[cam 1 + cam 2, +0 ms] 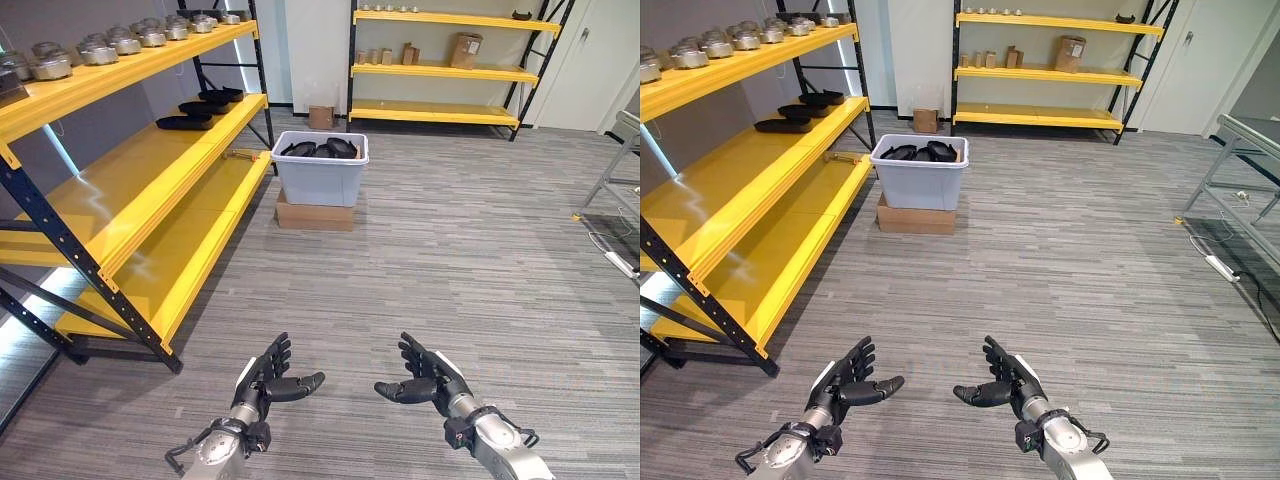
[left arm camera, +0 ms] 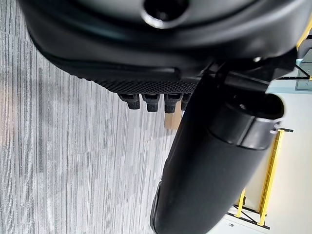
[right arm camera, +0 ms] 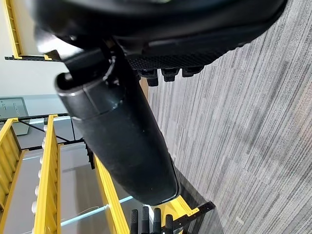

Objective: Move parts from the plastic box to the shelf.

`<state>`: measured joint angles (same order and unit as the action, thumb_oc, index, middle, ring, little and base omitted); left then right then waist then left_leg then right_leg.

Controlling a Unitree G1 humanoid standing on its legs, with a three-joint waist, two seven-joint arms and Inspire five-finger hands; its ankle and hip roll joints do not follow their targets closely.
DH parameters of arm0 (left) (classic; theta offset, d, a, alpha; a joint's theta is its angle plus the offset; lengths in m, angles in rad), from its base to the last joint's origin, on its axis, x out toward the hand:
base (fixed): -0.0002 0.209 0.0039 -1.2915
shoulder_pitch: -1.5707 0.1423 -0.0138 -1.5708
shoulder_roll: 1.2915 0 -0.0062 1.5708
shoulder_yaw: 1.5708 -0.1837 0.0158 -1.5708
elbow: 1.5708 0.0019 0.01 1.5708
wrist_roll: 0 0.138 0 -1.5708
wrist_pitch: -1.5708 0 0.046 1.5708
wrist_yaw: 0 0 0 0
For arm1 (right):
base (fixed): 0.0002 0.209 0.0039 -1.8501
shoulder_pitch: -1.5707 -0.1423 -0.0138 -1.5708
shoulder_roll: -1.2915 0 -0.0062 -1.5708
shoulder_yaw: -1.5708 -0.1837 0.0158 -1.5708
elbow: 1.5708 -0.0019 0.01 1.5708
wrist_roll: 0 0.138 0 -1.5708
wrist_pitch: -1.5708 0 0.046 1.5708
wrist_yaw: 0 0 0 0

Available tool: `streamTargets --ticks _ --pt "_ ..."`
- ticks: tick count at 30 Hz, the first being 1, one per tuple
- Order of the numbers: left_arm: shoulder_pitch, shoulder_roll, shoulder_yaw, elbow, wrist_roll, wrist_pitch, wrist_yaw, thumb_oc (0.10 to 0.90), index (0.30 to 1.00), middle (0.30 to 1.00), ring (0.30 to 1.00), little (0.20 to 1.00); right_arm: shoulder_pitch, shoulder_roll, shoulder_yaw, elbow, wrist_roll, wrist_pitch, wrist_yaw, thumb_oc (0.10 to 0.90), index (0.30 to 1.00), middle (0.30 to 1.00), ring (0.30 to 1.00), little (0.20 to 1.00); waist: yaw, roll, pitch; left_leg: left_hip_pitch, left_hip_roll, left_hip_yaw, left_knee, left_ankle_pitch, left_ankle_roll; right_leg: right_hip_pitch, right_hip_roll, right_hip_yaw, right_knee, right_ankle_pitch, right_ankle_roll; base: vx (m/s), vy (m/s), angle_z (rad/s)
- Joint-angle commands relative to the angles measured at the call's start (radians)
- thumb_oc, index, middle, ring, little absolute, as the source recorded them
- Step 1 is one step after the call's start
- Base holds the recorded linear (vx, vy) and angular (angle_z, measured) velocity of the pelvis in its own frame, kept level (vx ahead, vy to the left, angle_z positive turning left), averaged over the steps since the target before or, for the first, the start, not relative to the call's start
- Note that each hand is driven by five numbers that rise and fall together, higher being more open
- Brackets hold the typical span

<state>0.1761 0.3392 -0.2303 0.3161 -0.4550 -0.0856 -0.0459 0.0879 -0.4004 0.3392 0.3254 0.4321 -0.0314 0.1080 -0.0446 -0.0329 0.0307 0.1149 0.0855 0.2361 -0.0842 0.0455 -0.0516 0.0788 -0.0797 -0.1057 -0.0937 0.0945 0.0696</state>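
Note:
A white plastic box (image 1: 320,175) holding several black parts (image 1: 322,149) stands on a flat cardboard box (image 1: 314,215) on the floor, some way ahead. Beside it on the left runs the yellow shelf rack (image 1: 150,190); a few black parts (image 1: 205,105) lie on its middle level. My left hand (image 1: 268,375) and right hand (image 1: 430,378) hover well above the carpet near me, both open and holding nothing, far short of the box.
Grey metal parts (image 1: 100,48) line the top level of the left rack. A second yellow rack (image 1: 440,70) with small cartons stands against the far wall. A small cardboard box (image 1: 321,117) sits behind the plastic box. A metal frame (image 1: 615,175) is at the right.

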Motion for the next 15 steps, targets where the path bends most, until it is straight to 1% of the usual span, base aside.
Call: streamTargets --ticks 1,15 --pt "-0.151 0.028 0.0 0.015 0.036 -0.109 0.009 0.9 1.0 1.0 1.0 1.0 -0.127 0.003 -0.027 -0.046 0.003 -0.111 -0.003 0.9 1.0 1.0 1.0 1.0 0.011 0.0 -0.013 0.022 0.046 -0.035 -0.003 -0.073 -0.019 0.047 -0.086 -0.028 0.006 -0.104 0.069 0.0 0.0 0.0" --pt "-0.156 0.031 0.002 0.005 0.039 -0.111 0.01 0.9 1.0 1.0 1.0 1.0 -0.129 0.003 -0.029 -0.042 -0.024 -0.11 -0.014 0.9 1.0 1.0 1.0 1.0 0.011 0.002 -0.01 0.022 0.044 -0.034 -0.003 -0.074 -0.019 0.048 -0.087 -0.025 0.006 -0.105 0.07 0.0 0.0 0.0"
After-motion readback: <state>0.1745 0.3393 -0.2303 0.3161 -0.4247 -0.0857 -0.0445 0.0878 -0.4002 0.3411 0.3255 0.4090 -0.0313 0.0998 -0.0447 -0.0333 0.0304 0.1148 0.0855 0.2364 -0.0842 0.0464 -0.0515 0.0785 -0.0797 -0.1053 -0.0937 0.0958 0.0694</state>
